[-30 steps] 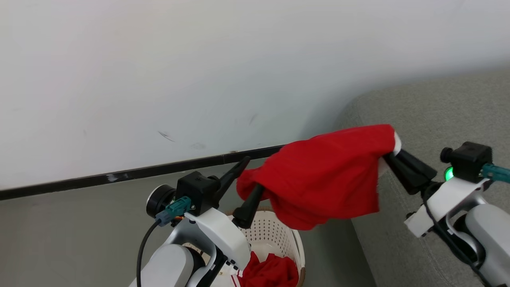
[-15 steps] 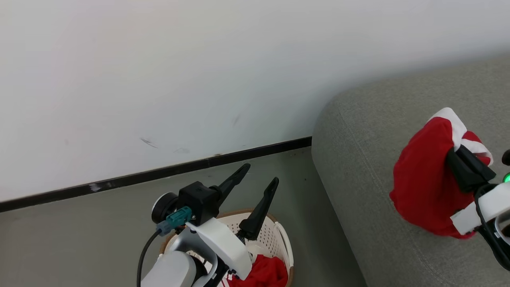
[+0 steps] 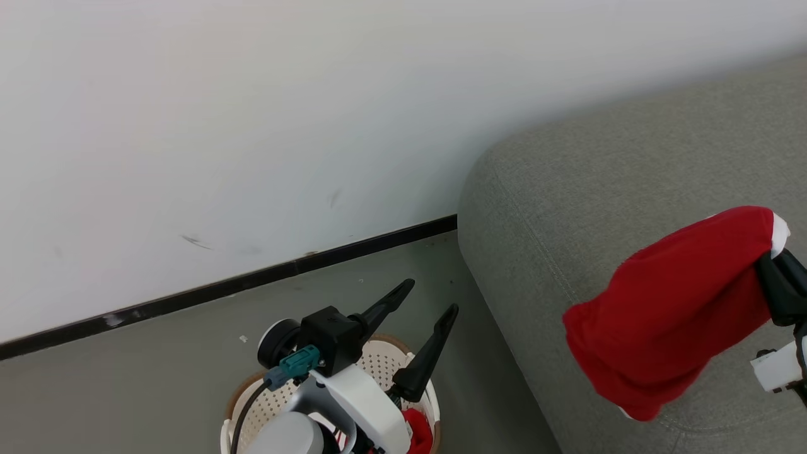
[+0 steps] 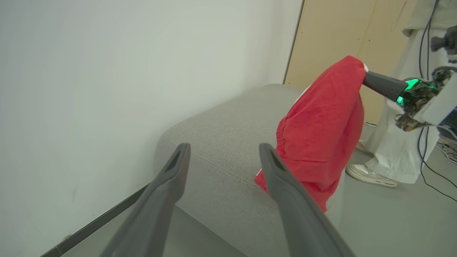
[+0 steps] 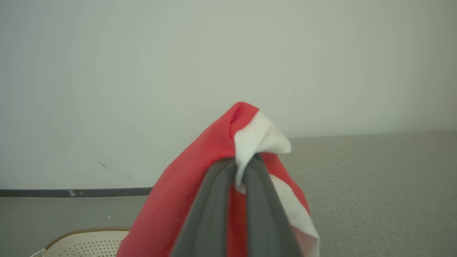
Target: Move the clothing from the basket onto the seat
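Clothing (image 3: pixel 668 315) hangs clamped in right end effector (image 5: pixel 245 166).

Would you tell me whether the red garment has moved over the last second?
Yes. The red garment was above the basket; now it hangs from the right gripper over the seat, right of its edge.

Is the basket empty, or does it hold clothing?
Not empty: red fabric shows inside the basket in the head view. How much lies in it cannot be told.
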